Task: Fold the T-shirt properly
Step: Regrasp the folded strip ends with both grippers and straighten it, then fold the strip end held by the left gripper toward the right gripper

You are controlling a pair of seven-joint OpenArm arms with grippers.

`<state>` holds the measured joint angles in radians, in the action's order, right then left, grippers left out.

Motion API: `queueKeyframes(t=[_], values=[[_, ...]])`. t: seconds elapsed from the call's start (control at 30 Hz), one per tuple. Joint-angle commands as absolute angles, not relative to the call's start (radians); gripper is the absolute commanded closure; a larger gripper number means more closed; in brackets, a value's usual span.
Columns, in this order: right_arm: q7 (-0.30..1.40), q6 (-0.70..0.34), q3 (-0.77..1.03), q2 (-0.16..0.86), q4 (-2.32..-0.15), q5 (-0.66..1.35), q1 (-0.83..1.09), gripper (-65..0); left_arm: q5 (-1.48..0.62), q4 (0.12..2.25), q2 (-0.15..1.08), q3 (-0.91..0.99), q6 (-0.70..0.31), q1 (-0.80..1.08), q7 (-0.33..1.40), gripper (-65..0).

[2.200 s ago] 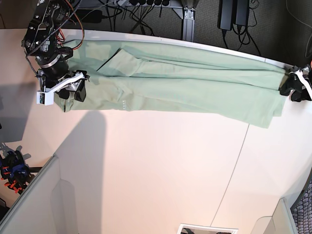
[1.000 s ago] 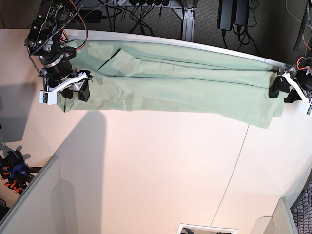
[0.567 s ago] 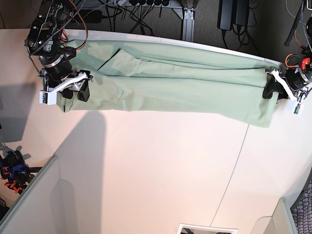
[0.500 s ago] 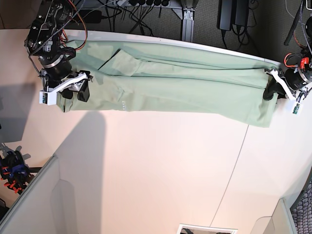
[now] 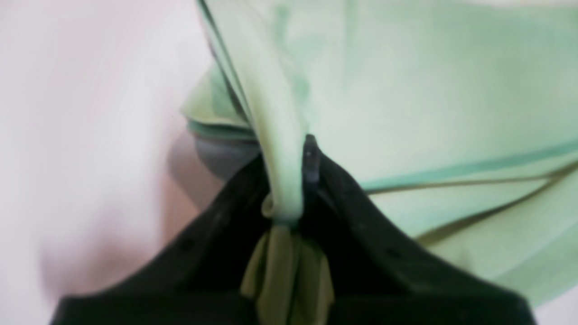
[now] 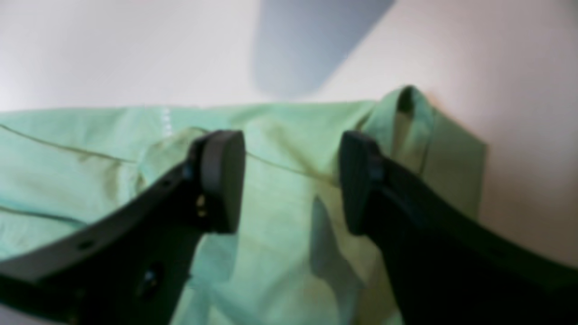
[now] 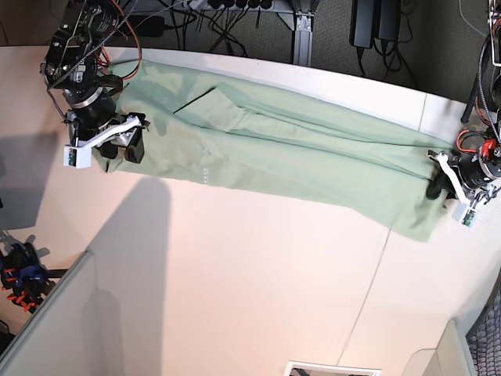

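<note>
At the 9 o'clock end of the base view, my right gripper (image 7: 119, 145) stands with its jaws spread, set down over the T-shirt (image 7: 274, 153) at that end. The right wrist view confirms it: both dark fingers (image 6: 221, 180) are apart, green cloth lying flat between and beneath them, nothing pinched. A folded hem corner rises at about 1 o'clock from the fingers in that view.

The T-shirt lies as a long folded band across the white table (image 7: 235, 282), running from roughly 10 o'clock down toward 3 o'clock. A small pale printed mark shows near its lower edge, left of centre. One folded flap lies on top near the 11 o'clock part.

At the 3 o'clock end, my left gripper (image 7: 441, 182) is pressed together on the T-shirt's edge. The left wrist view shows a bunched fold of green cloth nipped between the black fingers (image 5: 361, 225), though that picture is blurred.
</note>
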<state>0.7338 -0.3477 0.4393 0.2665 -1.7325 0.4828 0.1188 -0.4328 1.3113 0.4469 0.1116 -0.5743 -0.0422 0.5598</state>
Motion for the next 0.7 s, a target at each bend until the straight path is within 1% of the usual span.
queueKeyframes(t=[0.0, 0.13, 0.23, 0.33, 0.47, 0.57, 0.67], values=[[0.707, -0.348, 0.446, 0.28, -1.748, 0.493, 0.108, -33.6, -0.426, 1.285, 0.464, 0.118, -0.573, -0.09, 0.517, 0.0], [0.703, -0.348, 0.446, 0.28, -1.748, 0.494, 0.108, -33.6, -0.34, 1.163, 0.474, 0.118, -0.572, -0.211, 0.413, 0.0], [0.703, -0.348, 0.446, 0.28, -1.748, 0.494, 0.108, -33.6, -0.336, 1.129, 0.499, 0.118, -0.572, -0.278, 0.411, 0.0], [0.697, -0.348, 0.446, 0.28, -1.748, 0.494, 0.105, -33.6, -0.341, 1.141, 0.522, 0.118, -0.564, -0.311, 0.433, 0.0], [0.688, -0.348, 0.446, 0.28, -1.748, 0.494, 0.105, -33.6, -0.41, 1.258, 0.525, 0.115, -0.566, -0.289, 0.525, 0.0], [0.688, -0.348, 0.446, 0.28, -1.748, 0.494, 0.105, -33.6, -0.476, 1.418, 0.509, 0.092, -0.593, -0.221, 0.575, 0.0], [0.688, -0.347, 0.446, 0.28, -1.748, 0.494, 0.105, -33.6, -0.478, 1.591, 0.482, 0.012, -0.618, -0.14, 0.577, 0.0]])
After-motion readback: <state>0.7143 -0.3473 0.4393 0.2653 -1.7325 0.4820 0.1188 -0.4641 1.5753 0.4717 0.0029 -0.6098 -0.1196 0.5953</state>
